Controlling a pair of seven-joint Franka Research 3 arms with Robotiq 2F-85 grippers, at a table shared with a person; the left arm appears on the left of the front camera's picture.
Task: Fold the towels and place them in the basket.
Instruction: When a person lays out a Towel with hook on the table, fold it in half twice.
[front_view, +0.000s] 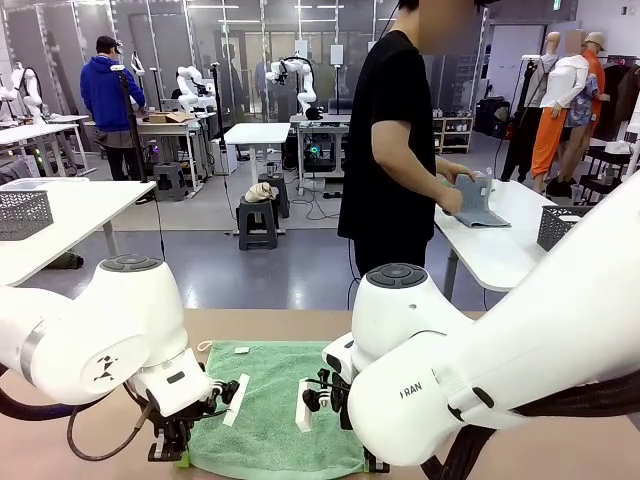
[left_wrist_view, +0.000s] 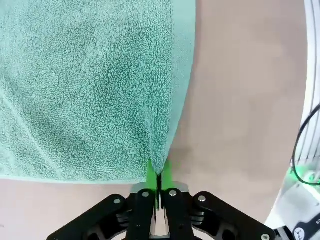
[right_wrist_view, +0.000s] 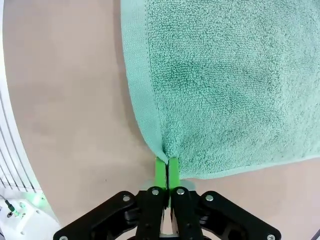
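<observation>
The mint green towel (front_view: 275, 405) lies spread flat on the tan table (front_view: 560, 440), midway along the robot's near edge, its white tag (front_view: 241, 350) at the far left corner. In the front view the left gripper (front_view: 172, 448) is down at the towel's near left corner, and the right gripper (front_view: 372, 462), mostly hidden behind its own arm, is at the near right corner. Beyond the table's far edge a person (front_view: 395, 150) stands at another white table, handling a pale blue-grey towel (front_view: 480, 200), with a dark grey mesh basket (front_view: 565, 225) near it.

In the left wrist view the left gripper (left_wrist_view: 159, 176) has its green pads pressed together on the very corner of the towel (left_wrist_view: 85, 85). The terry gathers into a small ridge at the pinch, and the rest lies flat on the bare table (left_wrist_view: 245, 100).

In the right wrist view the right gripper (right_wrist_view: 167, 169) pinches the other near corner the same way, where the hem of the towel (right_wrist_view: 230, 80) meets its end edge.

The step in hand looks like the first fold. To do it well, both corners should rise together and level, then travel toward the far edge at the same pace, so the near hem lands square on the far hem. The pinches are shallow, so a slow lift would reduce the chance of a corner slipping out or the far half being dragged.
</observation>
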